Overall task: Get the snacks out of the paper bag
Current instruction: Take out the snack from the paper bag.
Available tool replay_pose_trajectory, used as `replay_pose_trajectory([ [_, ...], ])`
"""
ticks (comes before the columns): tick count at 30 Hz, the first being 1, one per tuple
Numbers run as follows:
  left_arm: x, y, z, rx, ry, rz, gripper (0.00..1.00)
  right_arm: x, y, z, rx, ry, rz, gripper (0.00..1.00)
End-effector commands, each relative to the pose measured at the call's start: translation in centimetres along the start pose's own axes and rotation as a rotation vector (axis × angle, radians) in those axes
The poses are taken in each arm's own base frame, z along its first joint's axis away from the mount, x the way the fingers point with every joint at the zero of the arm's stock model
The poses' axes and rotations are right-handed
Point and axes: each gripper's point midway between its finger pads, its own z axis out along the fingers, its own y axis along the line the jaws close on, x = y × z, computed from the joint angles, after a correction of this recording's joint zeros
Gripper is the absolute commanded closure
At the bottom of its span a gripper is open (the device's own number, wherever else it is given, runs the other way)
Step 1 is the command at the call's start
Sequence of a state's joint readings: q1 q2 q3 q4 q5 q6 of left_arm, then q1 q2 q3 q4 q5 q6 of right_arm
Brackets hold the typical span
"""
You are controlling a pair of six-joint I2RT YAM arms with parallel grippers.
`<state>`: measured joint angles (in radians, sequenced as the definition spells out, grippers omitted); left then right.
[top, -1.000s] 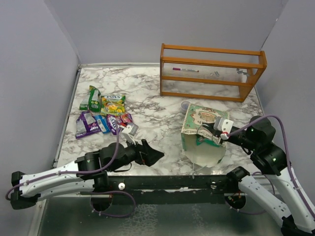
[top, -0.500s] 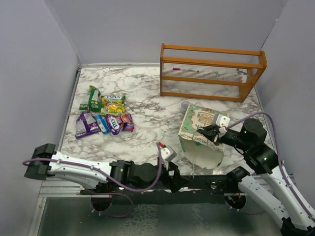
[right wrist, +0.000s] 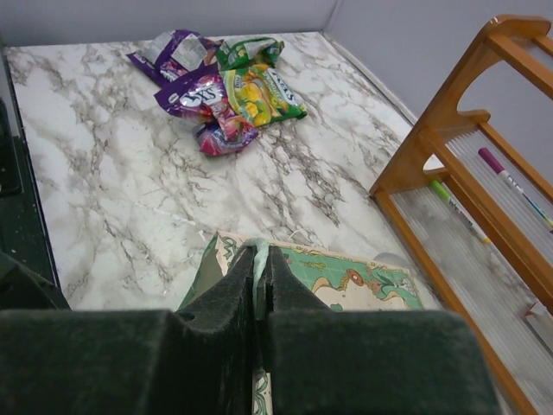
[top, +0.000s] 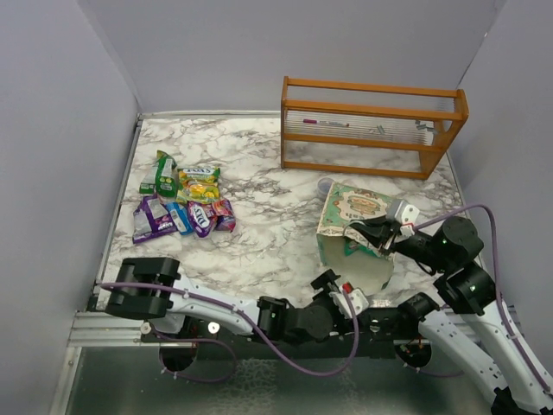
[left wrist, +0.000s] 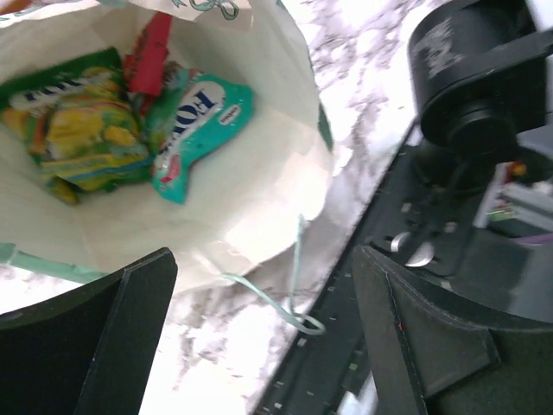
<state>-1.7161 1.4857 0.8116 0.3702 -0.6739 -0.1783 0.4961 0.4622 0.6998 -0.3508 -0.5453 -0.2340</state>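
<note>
The paper bag (top: 350, 226) lies on its side, its cream mouth facing the near edge. My right gripper (top: 378, 233) is shut on the bag's upper string handle, and in the right wrist view my right gripper (right wrist: 259, 256) pinches the mint string handle of the paper bag (right wrist: 354, 275). My left gripper (top: 339, 285) is open just in front of the mouth. In the left wrist view my left gripper (left wrist: 259, 337) holds nothing. Inside the paper bag (left wrist: 259, 199) lie snacks: a green-yellow packet (left wrist: 73, 130), a teal packet (left wrist: 200, 121) and a red one (left wrist: 151, 60). More snacks (top: 186, 203) are piled at the left.
An orange wooden rack (top: 371, 125) stands at the back right, with a small clear cup (top: 326, 184) between it and the bag. The bag's lower string handle (left wrist: 289, 298) trails over the table edge onto the black base rail (top: 285, 322). Grey walls enclose the table.
My left arm has swung to the right along the near edge to the bag's mouth. My right gripper stays shut on the bag's upper string handle.
</note>
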Motion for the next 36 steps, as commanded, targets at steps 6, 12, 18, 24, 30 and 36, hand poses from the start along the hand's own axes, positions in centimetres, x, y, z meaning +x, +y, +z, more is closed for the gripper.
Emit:
replay_pose_trajectory([
  [6,-1.6,4.5,4.5,-0.234,-0.096,0.224,0.23,-1.7,-0.4,0.5,0.004,-0.055,0.013,0.98],
  [12,-1.6,5.2,7.0,-0.261,-0.106,0.244,0.42,-1.4,-0.3,0.3,0.013,-0.070,0.005,0.98],
  [18,0.2,5.2,8.9,-0.278,-0.073,0.346,0.43,-1.7,-0.5,-0.3,0.057,-0.113,-0.014,0.98],
  [24,1.3,6.3,10.1,-0.307,-0.073,0.377,0.43,-2.5,-0.2,-0.6,0.036,-0.128,-0.030,0.98],
  [30,2.5,7.8,12.5,-0.322,-0.037,0.394,0.40,-4.4,1.2,-0.9,-0.042,-0.197,-0.069,0.98],
  [36,4.4,9.4,14.3,-0.320,0.024,0.423,0.35,-4.2,0.4,-0.7,-0.017,-0.145,-0.056,0.98],
])
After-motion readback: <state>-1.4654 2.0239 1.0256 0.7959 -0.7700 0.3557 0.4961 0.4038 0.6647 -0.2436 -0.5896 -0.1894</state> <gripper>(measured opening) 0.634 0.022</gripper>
